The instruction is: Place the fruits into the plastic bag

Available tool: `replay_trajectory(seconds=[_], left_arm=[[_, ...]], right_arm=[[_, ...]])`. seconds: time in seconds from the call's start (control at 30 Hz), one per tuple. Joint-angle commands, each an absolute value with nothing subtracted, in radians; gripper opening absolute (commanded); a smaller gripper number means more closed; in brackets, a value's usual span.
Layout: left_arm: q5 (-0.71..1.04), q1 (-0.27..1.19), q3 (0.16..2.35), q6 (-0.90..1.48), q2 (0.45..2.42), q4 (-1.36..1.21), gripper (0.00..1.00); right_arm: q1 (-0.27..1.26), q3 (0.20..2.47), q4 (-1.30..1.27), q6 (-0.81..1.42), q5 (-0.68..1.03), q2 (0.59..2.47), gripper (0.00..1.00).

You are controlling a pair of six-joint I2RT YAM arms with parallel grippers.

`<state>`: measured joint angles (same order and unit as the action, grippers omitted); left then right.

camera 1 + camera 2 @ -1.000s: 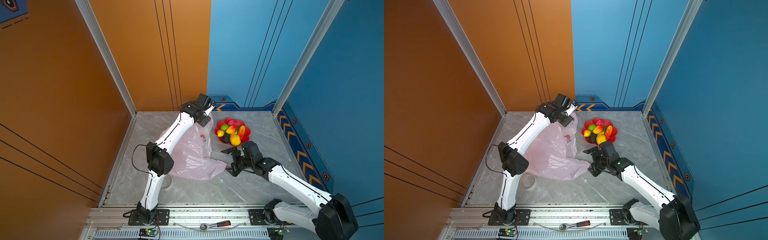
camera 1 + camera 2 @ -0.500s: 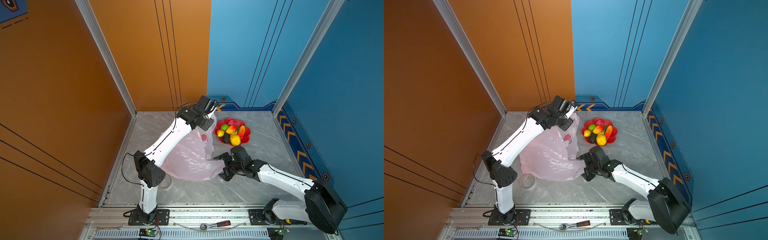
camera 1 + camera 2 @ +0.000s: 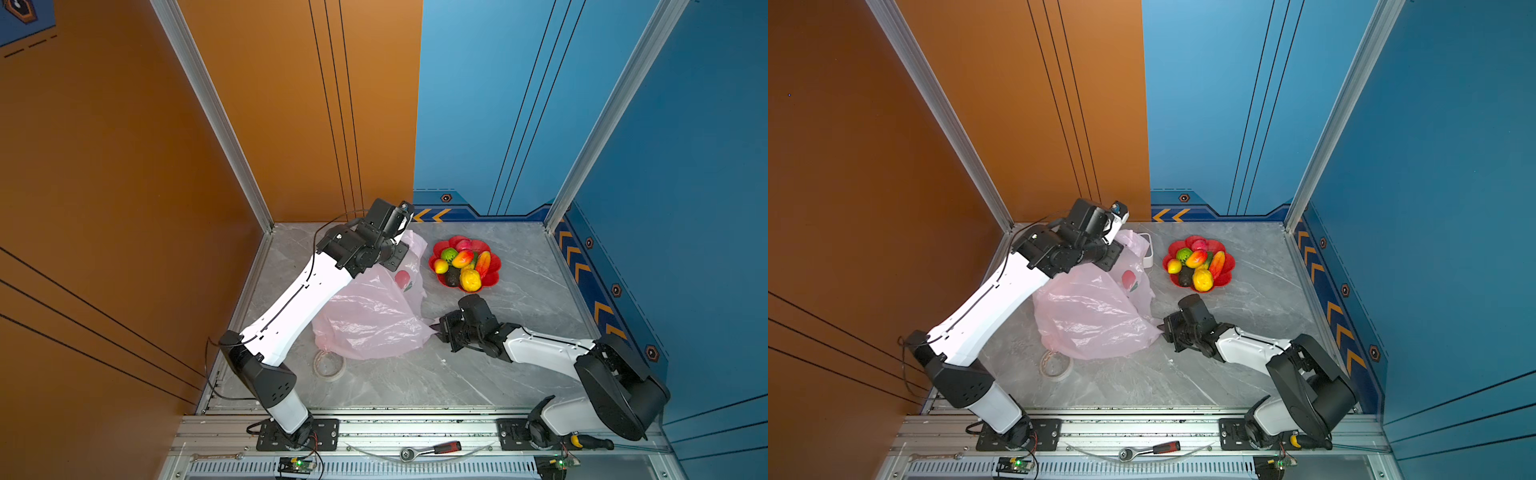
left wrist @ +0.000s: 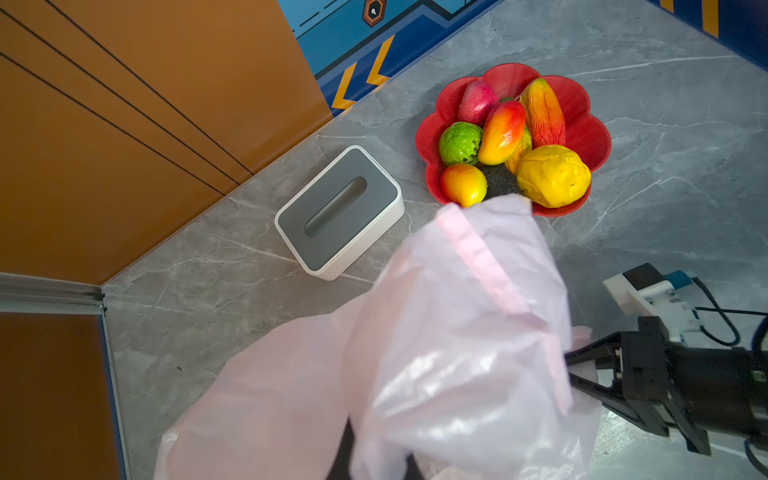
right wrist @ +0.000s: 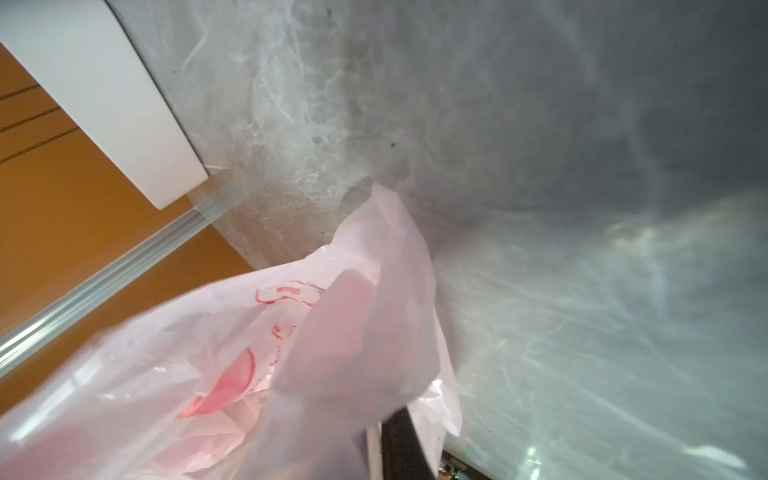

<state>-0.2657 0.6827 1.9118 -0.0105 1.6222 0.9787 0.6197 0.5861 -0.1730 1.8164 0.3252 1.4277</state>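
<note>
The left claw [image 4: 376,459] holds the top of the plastic bag [image 3: 374,320] up, pinched tight, and the right claw [image 3: 435,325], wide open a moment ago, has just snapped shut on the bag's side (so I think its mouth can be pulled open next), while the fruits [image 3: 463,266] wait in the red dish [image 3: 494,279].

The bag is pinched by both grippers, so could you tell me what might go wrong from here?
1. The right gripper seems to hold only the thin edge of the bag; pulling against the left gripper may tear the film or let it slip out.
2. With both grippers shut on the bag, neither is free for the fruits in the dish; letting go may collapse the mouth.
</note>
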Motion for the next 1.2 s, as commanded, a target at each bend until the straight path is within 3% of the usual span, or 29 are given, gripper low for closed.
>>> replay_trajectory(seconds=[0.0,0.1,0.3,0.47,0.7,0.83,0.93,1.03,1.17], left_arm=[[-0.32,0.666,1.865,0.06,1.557,0.965,0.0],[-0.331,0.605,1.817,0.124,1.482,0.962,0.0],[-0.265,0.477,1.732,0.207,1.343,0.945,0.0],[-0.192,0.428,1.622,0.253,1.203,0.908,0.14],[-0.011,0.317,1.38,0.392,1.0,0.847,0.24],[0.04,0.308,1.207,0.466,0.9,0.815,0.56],[0.061,0.278,1.149,0.475,0.839,0.82,0.69],[0.113,0.231,1.183,0.452,0.835,0.869,0.7],[0.02,0.227,1.303,0.366,0.875,1.027,0.71]], right_arm=[[0.614,0.682,-0.048,1.667,0.251,1.347,0.03],[0.592,0.821,0.115,1.439,0.252,1.313,0.0],[0.604,1.369,0.565,0.912,0.299,1.431,0.0],[0.675,1.622,0.723,0.696,0.211,1.459,0.0],[0.737,1.716,0.888,0.532,0.222,1.482,0.0],[0.821,1.671,0.916,0.454,0.176,1.463,0.0],[0.877,1.637,0.914,0.436,0.124,1.441,0.0],[0.904,1.628,0.904,0.443,0.104,1.432,0.0],[0.919,1.62,0.873,0.465,0.094,1.42,0.0]])
